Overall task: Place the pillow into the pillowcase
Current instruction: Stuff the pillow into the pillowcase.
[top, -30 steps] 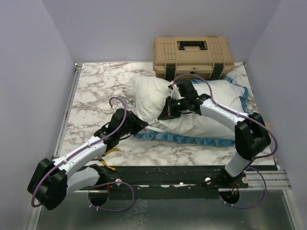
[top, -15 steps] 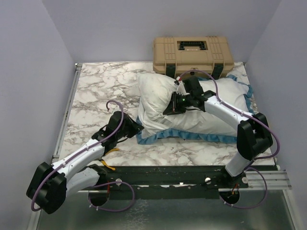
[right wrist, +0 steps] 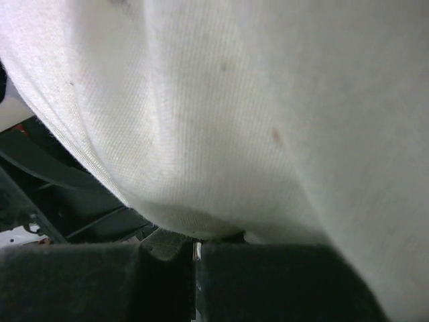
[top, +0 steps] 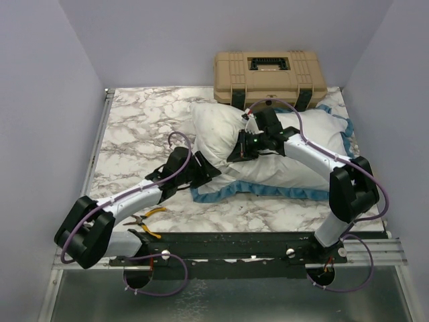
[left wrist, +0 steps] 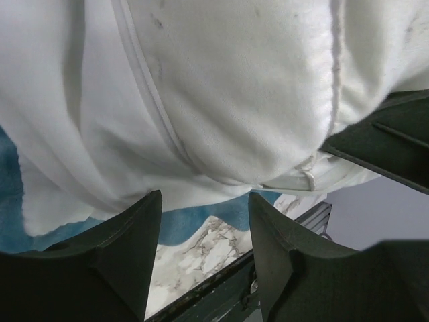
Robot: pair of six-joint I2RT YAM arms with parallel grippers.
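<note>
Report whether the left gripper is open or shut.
Open: the left gripper shows its fingers apart in the wrist view, nothing between them.

Robotics lab, walled marble tabletop (top: 134, 127), tan equipment case (top: 270, 79)

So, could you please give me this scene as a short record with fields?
pillow: plump white stuffed pillow, on the marble table
pillowcase: white fabric pillowcase with blue frilled edging, spread beneath it
left jaws: open, empty, at the pillow's near corner
right jaws: shut, against white fabric on top
other: tan hard case at far edge
</note>
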